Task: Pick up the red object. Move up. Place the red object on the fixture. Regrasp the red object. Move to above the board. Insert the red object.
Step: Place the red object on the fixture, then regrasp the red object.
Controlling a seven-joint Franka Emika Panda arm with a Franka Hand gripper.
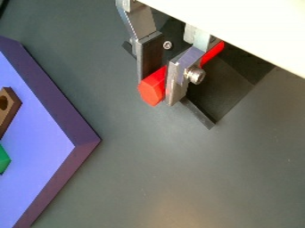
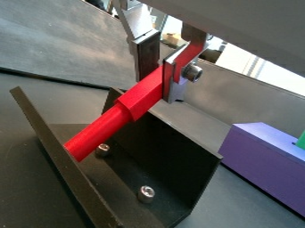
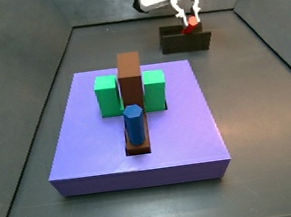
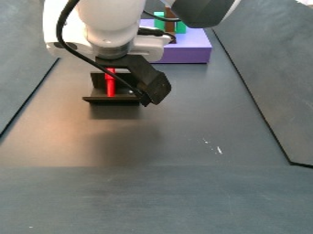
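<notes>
My gripper (image 1: 161, 82) is shut on the red object (image 1: 152, 89), a short red peg with a thick hexagonal end and a thin round end. In a wrist view the peg (image 2: 119, 116) slants from the jaws down onto the dark fixture (image 2: 167, 183), its thin end low against the upright plate. In both side views the gripper (image 3: 187, 12) (image 4: 113, 73) stands right over the fixture (image 3: 187, 40) (image 4: 113, 98), with the red peg (image 3: 190, 23) (image 4: 110, 84) aslant between them. The lavender board (image 3: 178, 126) lies apart from the fixture.
The board carries green blocks (image 3: 108, 95), a brown bar (image 3: 130, 77) and a blue peg (image 3: 135, 125). Its edge shows in both wrist views (image 1: 48, 98) (image 2: 268, 160). Dark grey floor (image 4: 184, 174) surrounds the fixture, with raised walls at the sides.
</notes>
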